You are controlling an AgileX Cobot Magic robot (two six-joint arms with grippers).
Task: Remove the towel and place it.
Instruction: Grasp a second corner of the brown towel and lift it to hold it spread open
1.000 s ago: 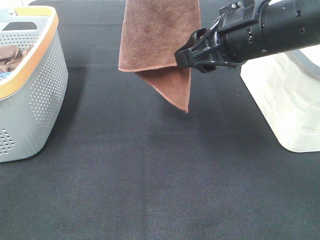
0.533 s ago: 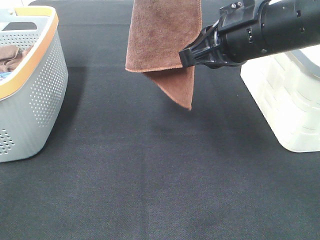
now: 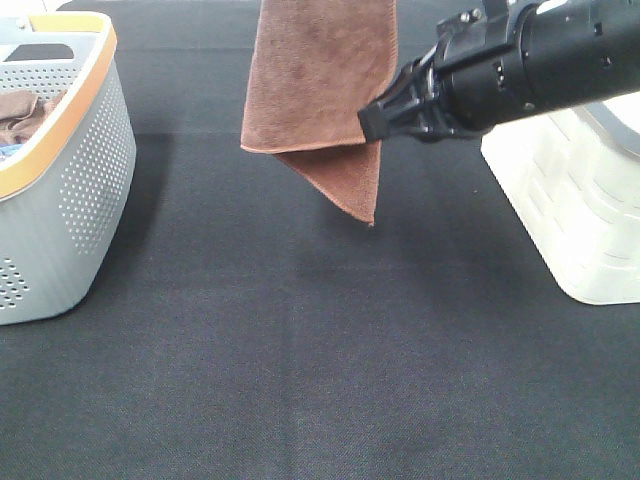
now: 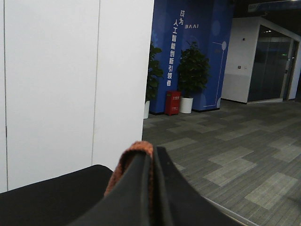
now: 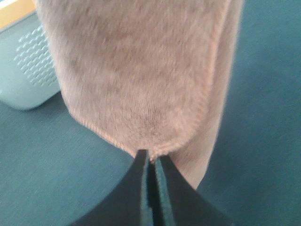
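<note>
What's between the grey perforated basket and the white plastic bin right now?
Exterior high view: only the reddish-brown microfibre towel, hanging above bare black cloth tabletop, its hem pinched by the right gripper.

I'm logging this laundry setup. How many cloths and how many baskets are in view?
Cloths: 2 (towel hanging above the table, bunched brown cloth inside the grey basket)
Baskets: 2 (grey basket, white basket)
Total: 4

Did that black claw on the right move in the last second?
Yes: the right gripper pinched shut on the towel edge, hardly shifting relative to the white basket.
</note>
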